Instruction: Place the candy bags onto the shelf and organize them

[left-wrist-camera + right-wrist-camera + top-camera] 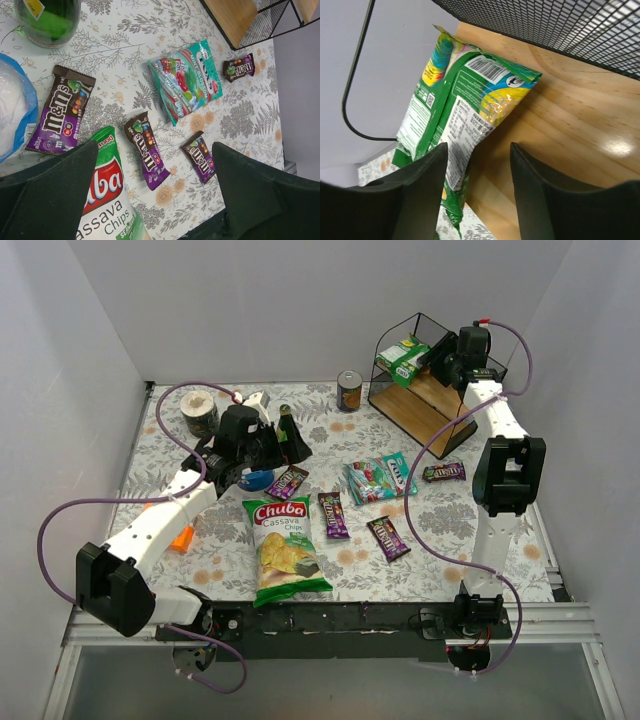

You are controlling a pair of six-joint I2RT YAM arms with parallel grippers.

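- The orange packet [180,538] lies at the table's 8 o'clock edge, tucked against the left arm.
- The left gripper [155,165] hovers over the 10 o'clock part of the table, its claw spread wide and holding nothing.
- A blue-and-white bag [258,480] sits under that arm. The first brown packet [288,482] is just at the bag's 3 o'clock, and a dark green bottle [290,435] stands at that packet's 12 o'clock.
- The Chuba chips bag [283,550] lies at the table's 6 o'clock, with the second brown packet [333,513] just beside it at 2 o'clock.
- A can [349,392] stands at the table's 12 o'clock.
- The teal bag [380,478] lies flat near the centre. The third brown packet [388,537] is near its 6 o'clock, and the fourth brown packet [443,472] is at its 3 o'clock.
- The shelf [425,405] stands at the table's 1 o'clock.
- The green-and-white bag [465,100] lies on a wooden board of the shelf.
- The right gripper [477,150] is at the shelf. Its claw is partway apart with bare wood showing between the fingers, and it grips nothing. One finger overlaps the bag's edge, and I cannot tell whether they touch.
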